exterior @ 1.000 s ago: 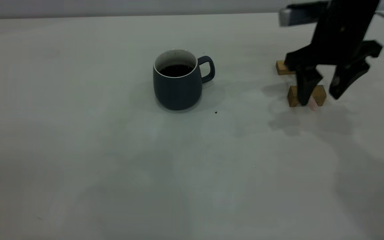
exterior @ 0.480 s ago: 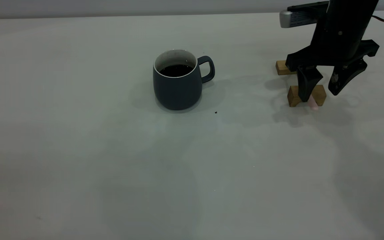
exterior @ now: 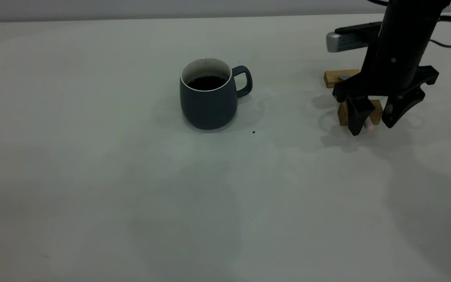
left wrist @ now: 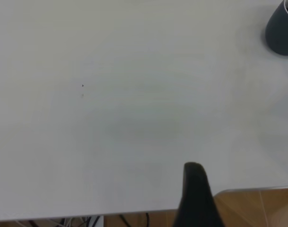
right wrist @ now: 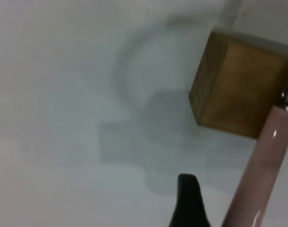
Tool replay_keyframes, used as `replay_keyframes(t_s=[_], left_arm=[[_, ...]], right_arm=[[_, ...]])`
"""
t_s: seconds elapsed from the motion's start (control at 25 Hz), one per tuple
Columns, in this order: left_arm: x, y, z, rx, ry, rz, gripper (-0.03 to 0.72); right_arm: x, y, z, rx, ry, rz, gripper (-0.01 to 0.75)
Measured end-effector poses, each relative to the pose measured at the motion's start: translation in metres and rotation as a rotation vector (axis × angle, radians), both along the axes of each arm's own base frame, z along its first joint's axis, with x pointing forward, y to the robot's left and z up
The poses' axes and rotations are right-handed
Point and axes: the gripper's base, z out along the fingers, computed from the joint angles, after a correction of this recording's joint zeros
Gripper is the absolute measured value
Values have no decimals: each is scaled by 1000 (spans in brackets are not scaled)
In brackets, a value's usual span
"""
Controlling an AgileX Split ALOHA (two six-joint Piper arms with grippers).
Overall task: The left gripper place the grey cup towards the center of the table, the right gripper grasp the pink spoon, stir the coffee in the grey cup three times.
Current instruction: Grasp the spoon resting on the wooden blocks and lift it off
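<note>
Straddling the pink spoon (exterior: 369,123), the right tool (exterior: 373,126) hangs spread wide, unclenched, fingertips low beside a wooden block (exterior: 375,109). Near the middle of the surface (exterior: 131,188) stands the grey cup (exterior: 208,102) of coffee (exterior: 206,82), well apart.

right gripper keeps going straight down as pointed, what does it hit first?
Probably the pink spoon: its handle lies between the open fingers of the right gripper, propped on a wooden block. The table comes next; depth is unclear.
</note>
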Motion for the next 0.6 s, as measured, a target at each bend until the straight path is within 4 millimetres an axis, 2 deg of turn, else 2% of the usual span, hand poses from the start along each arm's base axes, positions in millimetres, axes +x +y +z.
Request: replay_keyframes(t_s=[0.12, 0.24, 0.32, 0.36, 0.48, 0.6], left_arm=[[0, 0, 0, 0, 0, 0, 591], [0, 0, 0, 0, 0, 0, 591], [0, 0, 0, 0, 0, 0, 591], [0, 0, 0, 0, 0, 0, 591], [0, 0, 0, 0, 0, 0, 591], [0, 0, 0, 0, 0, 0, 591]], right_arm=[[2, 0, 0, -3, -26, 8, 519], [3, 0, 0, -6, -37, -1, 331], [3, -1, 0, -10, -37, -6, 167], [4, -1, 2, -13, -37, -4, 123], [4, -2, 20, -24, -22, 6, 128], [12, 1, 66, -13, -46, -6, 128]])
